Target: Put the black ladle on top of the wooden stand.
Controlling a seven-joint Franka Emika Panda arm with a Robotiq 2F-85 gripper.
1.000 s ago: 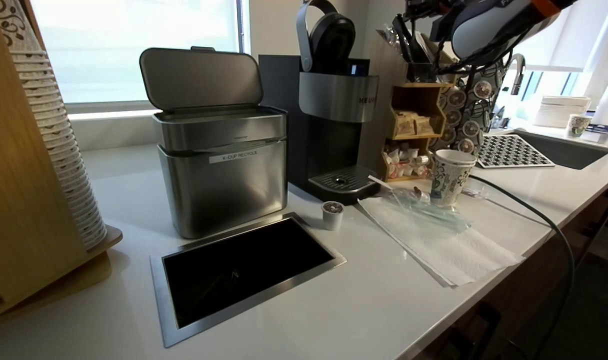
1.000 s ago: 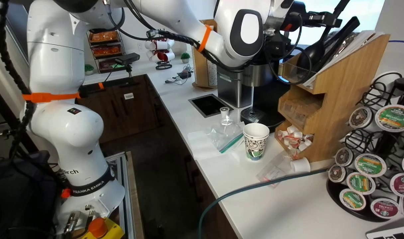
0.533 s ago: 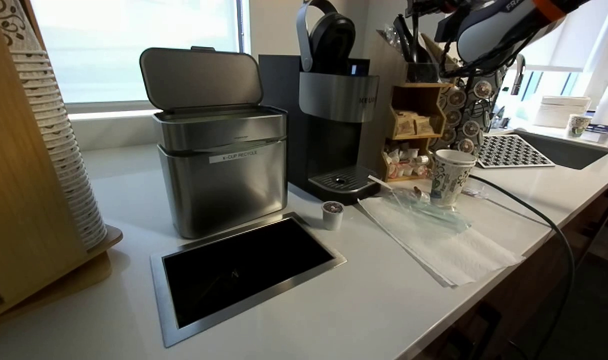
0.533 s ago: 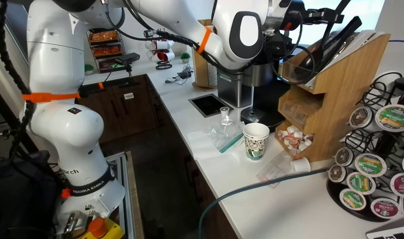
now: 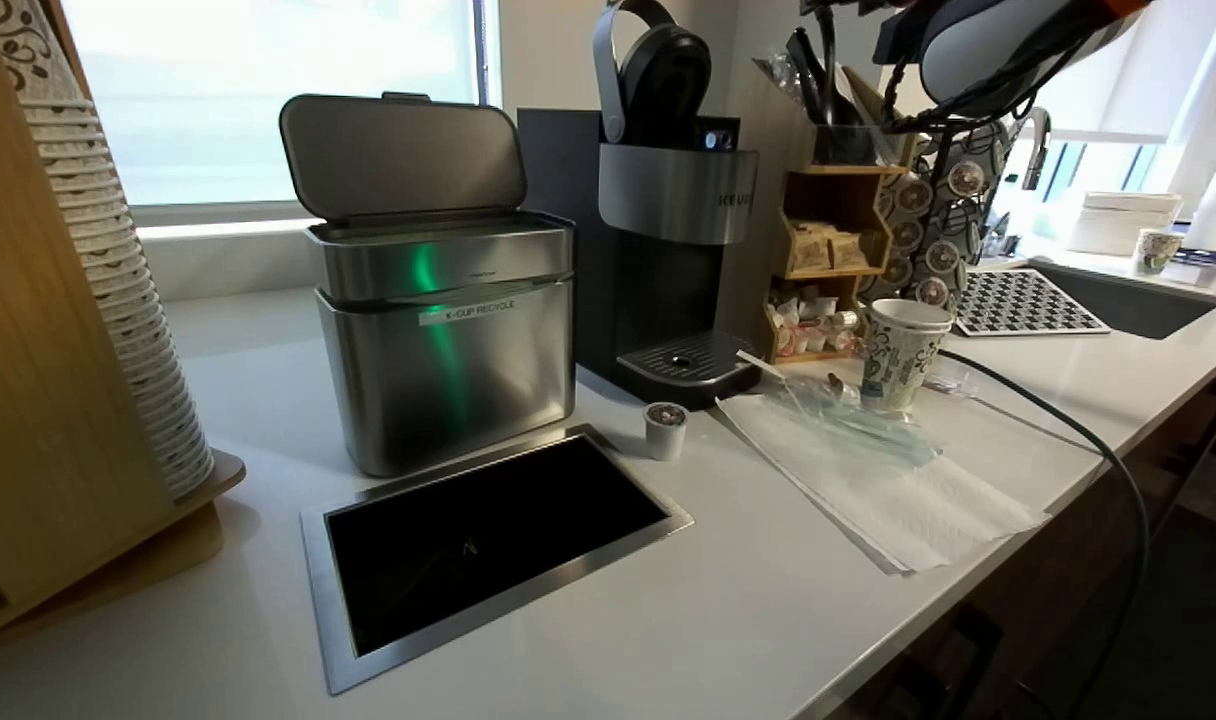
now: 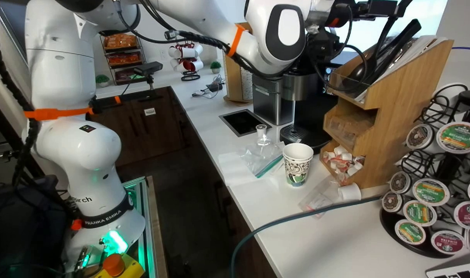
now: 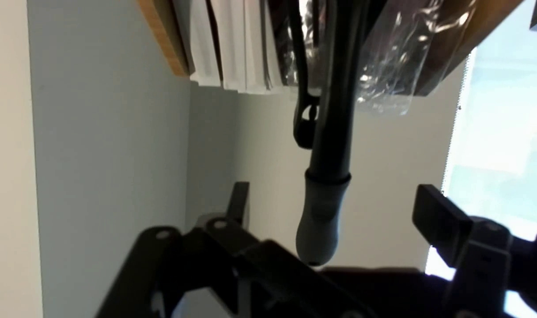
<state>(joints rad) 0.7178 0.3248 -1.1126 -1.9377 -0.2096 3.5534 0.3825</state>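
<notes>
The black ladle (image 6: 384, 35) leans in the top bin of the wooden stand (image 6: 409, 96), its rounded bowl low behind the clear front panel and its long handle slanting up. In the wrist view the handle's grey end (image 7: 318, 229) stands between the spread fingers of my gripper (image 7: 334, 198); gaps show on both sides, so neither finger touches it. My gripper is open above the stand, close to the top of the frame in both exterior views. The bowl lies outside the wrist view.
Another black utensil (image 6: 399, 46) and white packets (image 7: 233, 48) share the top bin. The coffee machine (image 5: 678, 200) stands beside the stand, a pod carousel (image 6: 432, 189) on its other side. Paper cups (image 6: 297, 164) and a plastic bag (image 6: 260, 156) lie in front.
The jaws have opened and let go of the ladle, which has dropped lower into the top bin. My gripper has risen slightly. A green light now shows at the robot's base.
</notes>
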